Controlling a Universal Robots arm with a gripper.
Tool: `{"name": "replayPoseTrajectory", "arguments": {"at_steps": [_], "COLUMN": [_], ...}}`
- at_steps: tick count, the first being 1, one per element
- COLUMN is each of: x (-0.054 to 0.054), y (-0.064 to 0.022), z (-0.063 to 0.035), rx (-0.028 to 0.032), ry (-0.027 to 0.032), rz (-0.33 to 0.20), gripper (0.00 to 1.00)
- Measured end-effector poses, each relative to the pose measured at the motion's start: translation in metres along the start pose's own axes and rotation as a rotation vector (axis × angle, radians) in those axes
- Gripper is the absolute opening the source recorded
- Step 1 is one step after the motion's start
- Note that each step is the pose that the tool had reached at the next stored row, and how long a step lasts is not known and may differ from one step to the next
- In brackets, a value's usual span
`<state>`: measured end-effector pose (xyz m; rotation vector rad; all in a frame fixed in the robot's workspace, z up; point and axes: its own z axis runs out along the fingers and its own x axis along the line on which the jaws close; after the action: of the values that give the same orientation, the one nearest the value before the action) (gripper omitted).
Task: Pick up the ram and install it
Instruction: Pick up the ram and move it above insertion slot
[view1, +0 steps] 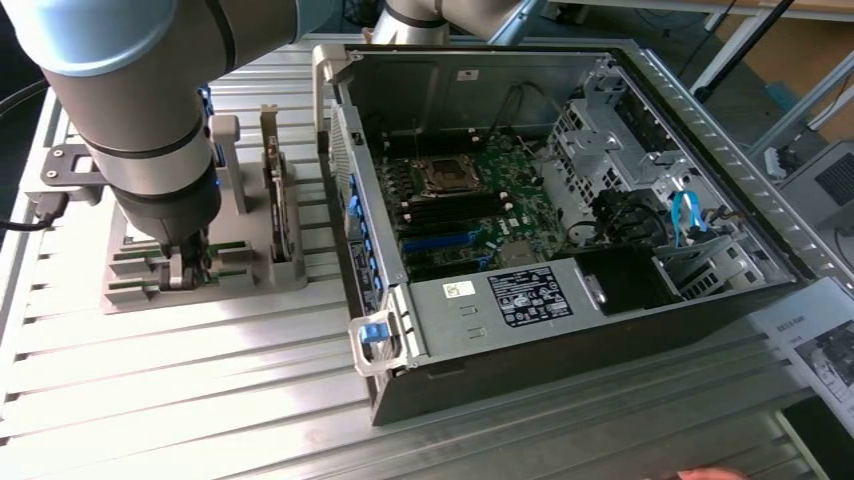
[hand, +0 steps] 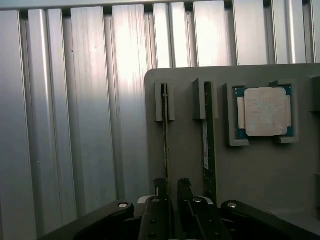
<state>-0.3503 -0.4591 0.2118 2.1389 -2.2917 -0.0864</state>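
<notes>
Arm (view1: 147, 120), exterior view: upright over the grey holder (view1: 140, 298) on the slatted desk (view1: 200, 390), jaws lowered among the holder's slots. The open computer case (view1: 561, 200) sits beside the holder, on the exterior view's right.

Wrist view: ram (hand: 166, 130) stands on edge in the holder's slot nearest its outer edge. Jaws are parted, one fingertip (hand: 160, 186) on either side of the ram's line, gripping nothing. A second stick (hand: 207, 145) fills the next slot, between the ram and the processor (hand: 263, 111).
</notes>
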Motion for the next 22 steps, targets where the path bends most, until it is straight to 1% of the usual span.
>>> {"name": "replayPoseTrajectory", "arguments": {"at_steps": [5,22], "x": [0.0001,0.0019], "y": [-0.0001,-0.0012], "z": [0.0019,0.0020], "rx": [0.0000,0.0000], "ry": [0.0000,0.0000], "rz": [0.000,0.000], "gripper": [0.24,0.24]}}
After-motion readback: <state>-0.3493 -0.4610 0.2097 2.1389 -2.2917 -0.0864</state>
